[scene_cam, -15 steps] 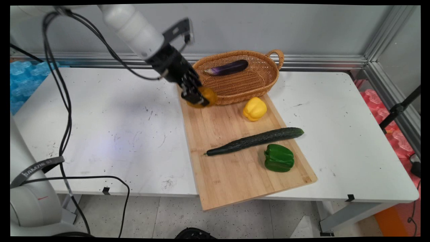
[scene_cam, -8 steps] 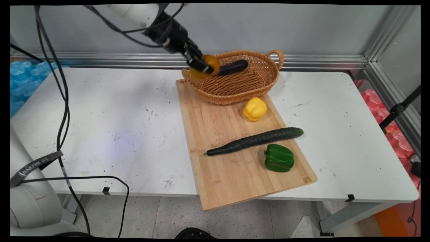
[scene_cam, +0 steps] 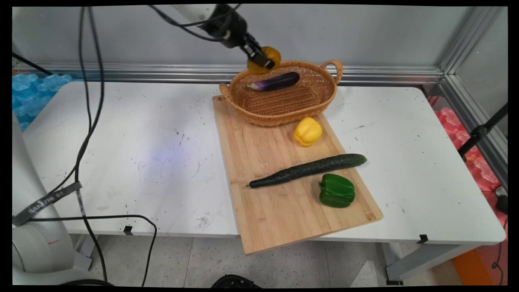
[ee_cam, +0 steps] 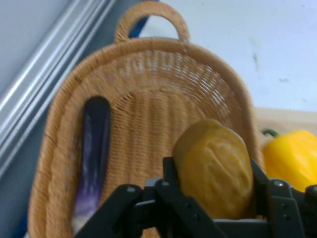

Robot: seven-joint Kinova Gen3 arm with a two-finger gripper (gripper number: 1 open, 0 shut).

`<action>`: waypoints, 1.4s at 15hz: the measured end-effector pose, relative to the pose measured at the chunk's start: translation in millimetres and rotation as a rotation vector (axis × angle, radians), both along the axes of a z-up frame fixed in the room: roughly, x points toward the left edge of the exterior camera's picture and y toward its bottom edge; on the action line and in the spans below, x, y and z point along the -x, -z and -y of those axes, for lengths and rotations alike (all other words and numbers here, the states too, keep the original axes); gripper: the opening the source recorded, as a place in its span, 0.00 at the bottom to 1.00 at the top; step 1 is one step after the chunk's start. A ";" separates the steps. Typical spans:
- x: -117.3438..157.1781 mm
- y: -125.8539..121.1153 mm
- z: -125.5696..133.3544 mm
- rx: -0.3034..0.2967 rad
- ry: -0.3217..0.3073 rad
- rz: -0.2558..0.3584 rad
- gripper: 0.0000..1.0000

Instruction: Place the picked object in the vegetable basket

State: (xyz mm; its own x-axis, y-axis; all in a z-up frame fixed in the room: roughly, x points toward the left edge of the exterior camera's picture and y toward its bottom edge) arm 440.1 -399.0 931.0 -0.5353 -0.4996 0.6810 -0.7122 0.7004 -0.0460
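My gripper [scene_cam: 262, 61] is shut on a brownish-orange potato [scene_cam: 268, 55], held in the air above the far left rim of a wicker basket [scene_cam: 284, 106]. In the hand view the potato [ee_cam: 214, 167] sits between the black fingers [ee_cam: 171, 181], with the basket [ee_cam: 148, 89] spread out below. A purple eggplant [scene_cam: 275, 82] lies inside the basket along its far wall; the hand view shows that eggplant [ee_cam: 93, 156] on the left. The basket rests on the far end of a wooden cutting board [scene_cam: 284, 202].
On the board lie a yellow bell pepper [scene_cam: 307, 131], a long cucumber [scene_cam: 308, 169] and a green bell pepper [scene_cam: 336, 190]. The hand view catches the yellow pepper [ee_cam: 292, 153] at right. Black cables [scene_cam: 83, 134] hang at the left. A wall rail [scene_cam: 385, 75] runs behind the table.
The gripper has lifted the potato from the board's far left corner, up and to the right, to a spot above the basket's far rim.
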 end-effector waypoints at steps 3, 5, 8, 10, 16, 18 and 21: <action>10.2 11.2 27.8 0.010 -0.017 0.004 0.00; 20.6 22.4 49.8 0.013 -0.027 0.009 0.00; 39.0 43.1 82.1 0.005 -0.034 0.019 0.00; 48.3 55.0 98.2 -0.003 -0.036 0.027 0.00; 77.5 96.7 148.8 -0.044 -0.043 0.055 0.00; 84.6 108.4 160.3 -0.061 -0.041 0.066 0.00; 93.9 124.9 174.3 -0.089 -0.038 0.083 0.00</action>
